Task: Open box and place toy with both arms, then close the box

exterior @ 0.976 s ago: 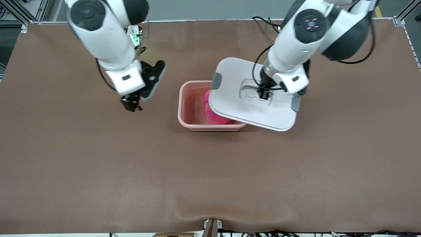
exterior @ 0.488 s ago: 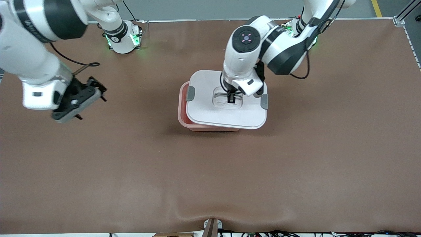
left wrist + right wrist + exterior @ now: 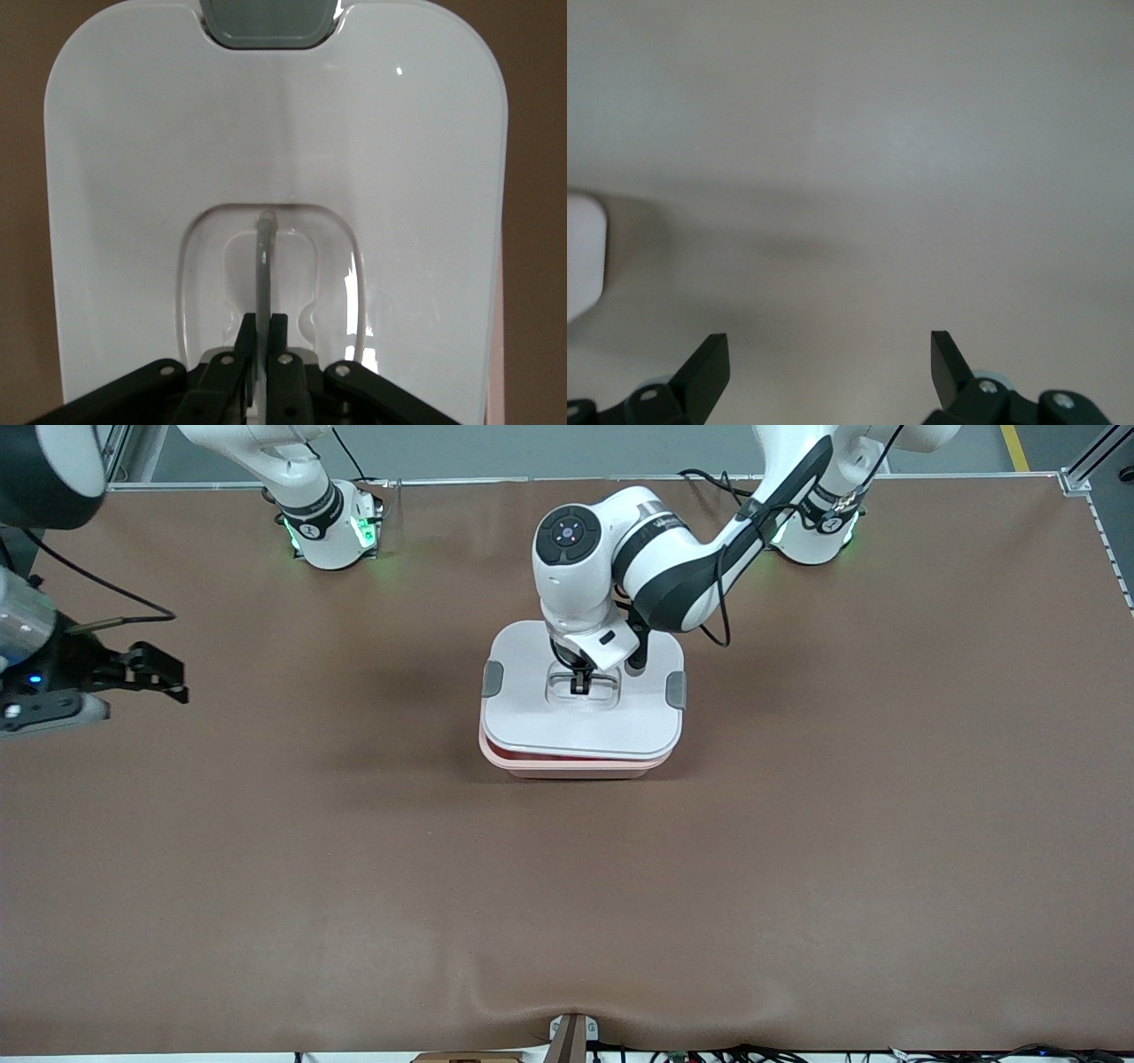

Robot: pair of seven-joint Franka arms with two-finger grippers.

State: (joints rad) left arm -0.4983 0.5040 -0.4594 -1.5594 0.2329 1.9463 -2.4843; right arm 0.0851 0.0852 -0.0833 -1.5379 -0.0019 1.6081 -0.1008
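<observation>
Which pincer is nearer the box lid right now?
Left. The left pincer is shut on the lid's centre handle; the right pincer waits open, up toward the right arm's table end.

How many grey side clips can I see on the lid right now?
2: one clip on the lid's end toward the right arm, the other clip on its end toward the left arm.

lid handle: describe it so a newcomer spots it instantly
Mid-table sits the pink box under its white lid. In the lid's sunken centre stands a thin grey handle, pinched by the left gripper. The grey clips sit at the lid's ends instead.
</observation>
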